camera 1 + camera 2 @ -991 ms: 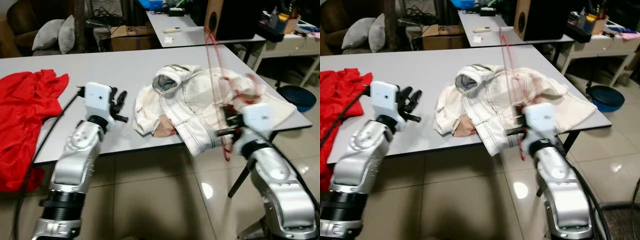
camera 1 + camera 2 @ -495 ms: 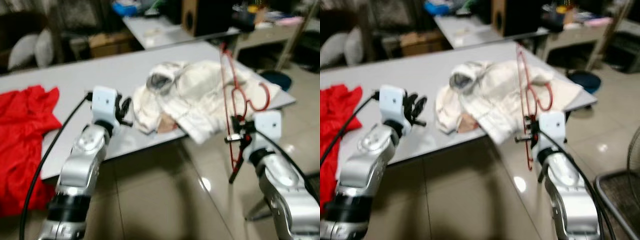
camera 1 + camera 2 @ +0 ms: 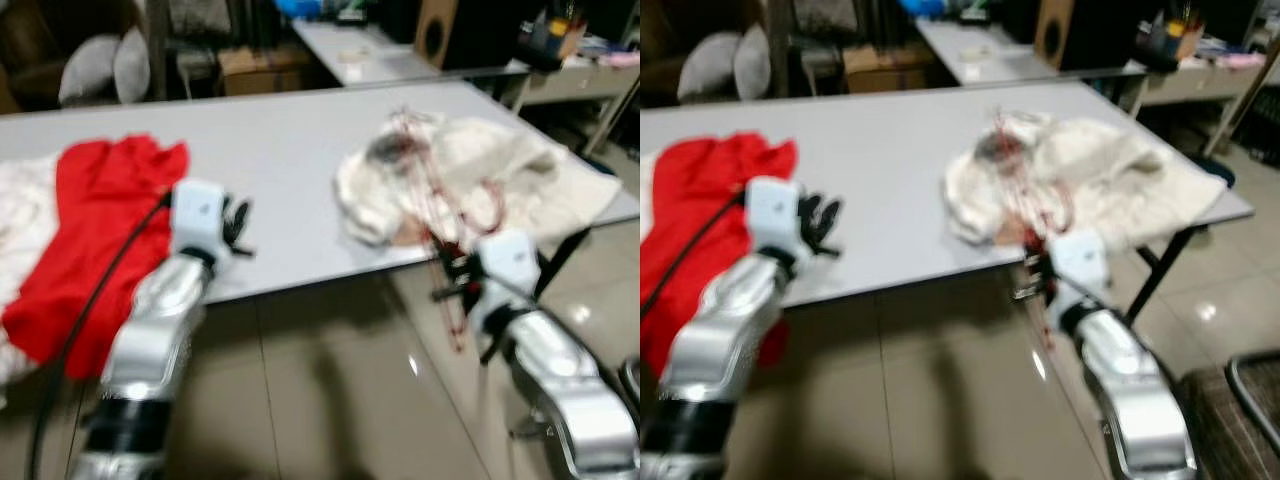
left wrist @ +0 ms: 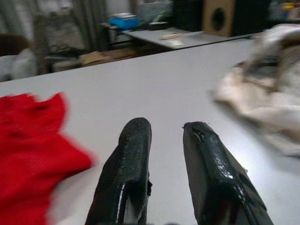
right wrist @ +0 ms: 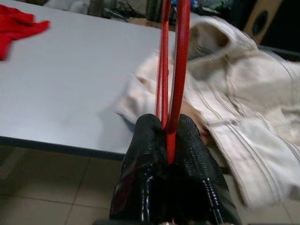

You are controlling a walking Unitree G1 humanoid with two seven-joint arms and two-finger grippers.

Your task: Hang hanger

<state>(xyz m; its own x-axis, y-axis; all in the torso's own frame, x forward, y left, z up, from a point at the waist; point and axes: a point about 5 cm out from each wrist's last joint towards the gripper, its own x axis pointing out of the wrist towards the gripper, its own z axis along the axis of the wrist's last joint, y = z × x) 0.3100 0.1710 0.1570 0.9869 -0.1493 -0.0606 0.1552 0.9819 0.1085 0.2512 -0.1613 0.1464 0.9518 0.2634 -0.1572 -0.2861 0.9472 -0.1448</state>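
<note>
Right pincer (image 5: 168,140) clamped on the red hanger (image 5: 179,61), which stands upright before the surface (image 3: 280,160) edge, in front of the white jacket (image 3: 500,180). Left pincer (image 4: 166,154) slightly parted, empty, held above the surface beside the red garment (image 3: 95,230). Compared with half a second ago, the camera has swung left: the red garment lies nearer centre, and the hanger sits lower against the jacket, blurred.

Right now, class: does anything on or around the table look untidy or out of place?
Yes. A white jacket lies crumpled on the table, spilling over its near edge. A red garment droops over the near edge. The right gripper holds a red hanger with nothing on it.
</note>
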